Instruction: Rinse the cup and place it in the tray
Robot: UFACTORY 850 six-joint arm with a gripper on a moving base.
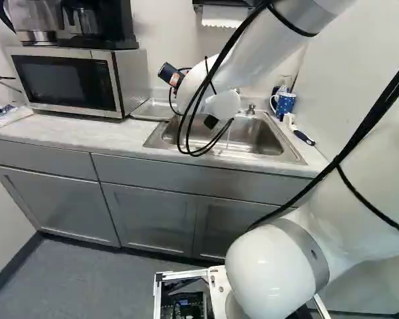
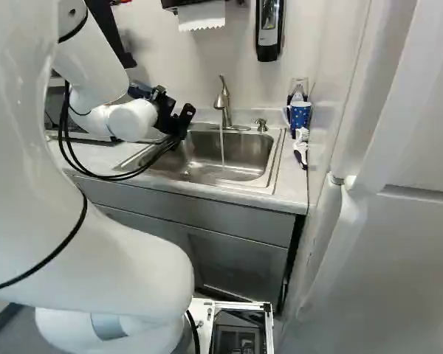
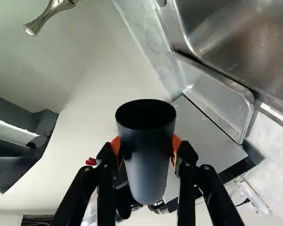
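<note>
In the left base view my gripper (image 1: 179,78) is up over the back left of the sink, holding the dark cup (image 1: 168,73) tilted. The wrist view has the gripper (image 3: 146,147) shut on the dark blue-black cup (image 3: 147,174), an orange pad at each side; the cup's black mouth shows and its inside is too dark to make out. A shallow metal tray (image 3: 214,96) lies beside the sink (image 3: 245,42), apart from the cup.
Water runs from the faucet (image 2: 223,99) into the sink. Left of the tray stands a microwave (image 1: 70,80) with a coffee maker (image 1: 103,23) on top. A blue mug (image 2: 300,114) and a brush (image 2: 301,147) are at the sink's right. Wall behind.
</note>
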